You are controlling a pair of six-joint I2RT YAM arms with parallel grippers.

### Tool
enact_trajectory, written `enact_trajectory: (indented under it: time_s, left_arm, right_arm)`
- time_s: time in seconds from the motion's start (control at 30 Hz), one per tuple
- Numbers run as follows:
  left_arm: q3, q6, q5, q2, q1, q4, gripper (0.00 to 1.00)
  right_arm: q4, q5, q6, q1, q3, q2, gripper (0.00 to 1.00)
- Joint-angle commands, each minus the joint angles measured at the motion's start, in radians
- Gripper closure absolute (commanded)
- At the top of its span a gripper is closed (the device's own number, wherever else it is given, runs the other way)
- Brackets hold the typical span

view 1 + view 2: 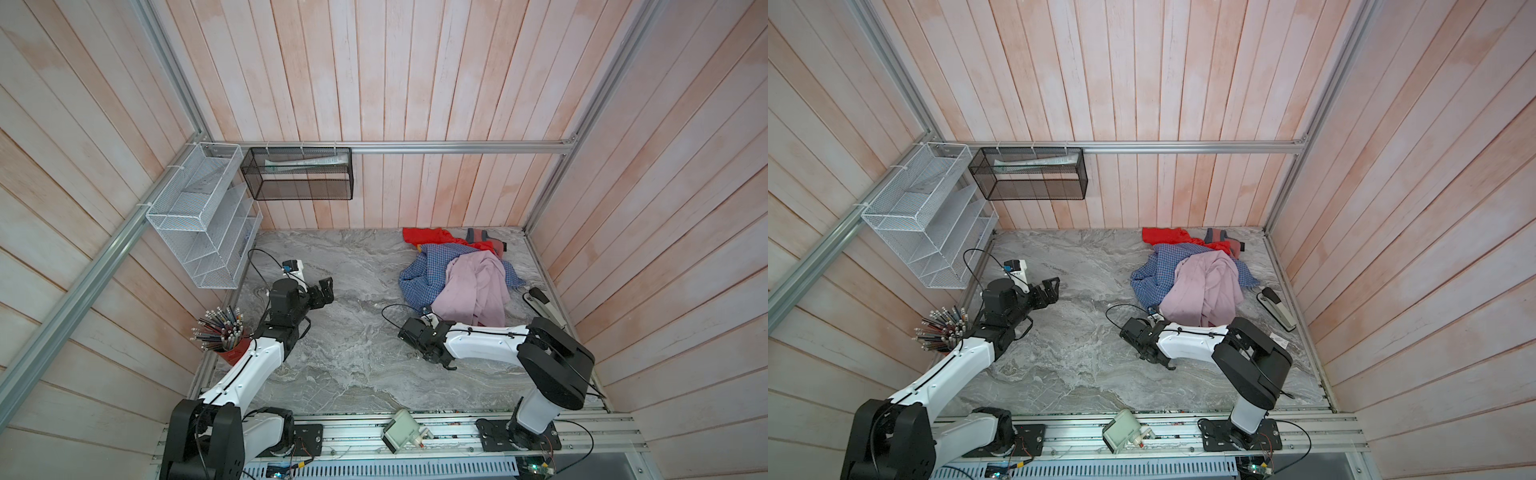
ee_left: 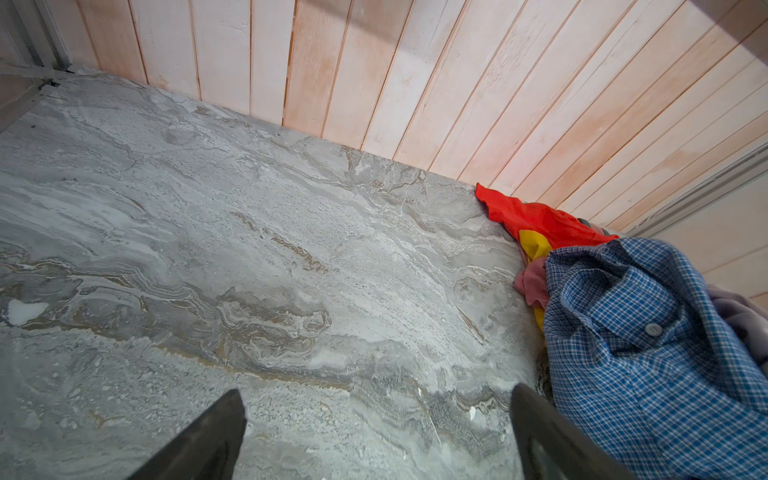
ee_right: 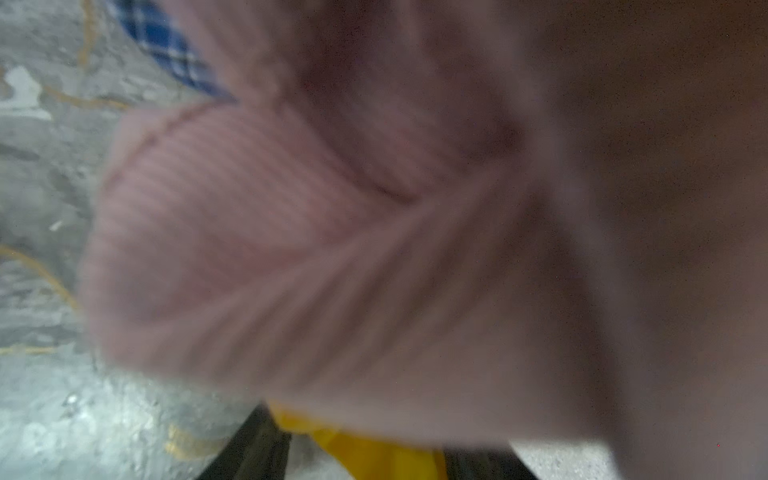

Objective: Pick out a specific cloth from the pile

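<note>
Two arms shared a grey marbled bench (image 1: 357, 332), boxed in by pale pink plank walls (image 1: 415, 83) and an aluminium frame (image 1: 457, 146). Most of the bench lay bare, from its left edge past the middle. The pile (image 1: 457, 274) crowded the far right corner, with a stapler (image 1: 540, 299) just beside it along the right edge.

A blue checked shirt (image 1: 419, 270) and a lilac shirt (image 1: 478, 286) lay uppermost, with a red-orange cloth (image 1: 424, 237) and a small grey-and-pink piece (image 1: 478, 235) behind them. The cloth (image 2: 534, 245) (bright yellow, almost hidden in the top views) peeked out under the red-orange cloth, beside the checked shirt. In the blurred right wrist view it showed again below the lilac hem, where the right pincer (image 3: 365, 451) stood partway closed on a yellow fold. The left pincer (image 1: 326, 291) gaped wide over bare bench, holding nothing.

A white wire rack (image 1: 199, 224) hung on the left wall. A black mesh basket (image 1: 299, 189) on the back rail held folded paper (image 1: 303, 163), and a red cup (image 1: 235, 353) at the left edge bristled with pencils (image 1: 220, 328).
</note>
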Motion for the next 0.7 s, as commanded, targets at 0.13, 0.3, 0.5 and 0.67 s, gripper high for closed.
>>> enact_trajectory:
  time_s: [0.13, 0.3, 0.5, 0.67]
  left_arm:
    - [-0.025, -0.026, -0.013, -0.026, 0.000, -0.027, 0.00]
    - [-0.027, -0.017, -0.028, -0.054, 0.000, -0.048, 0.00]
    - [-0.033, -0.011, -0.038, -0.061, 0.000, -0.060, 0.00]
    - [-0.033, -0.020, -0.043, -0.062, 0.000, -0.060, 0.00]
  right_arm:
    - [0.068, 0.027, -0.075, -0.047, 0.018, 0.094, 0.45]
    - [0.093, 0.004, -0.057, -0.062, -0.027, 0.090, 0.63]
    - [0.170, -0.054, -0.054, -0.062, -0.082, -0.034, 0.89]
    - [0.280, -0.064, -0.052, -0.062, -0.129, -0.229, 0.97]
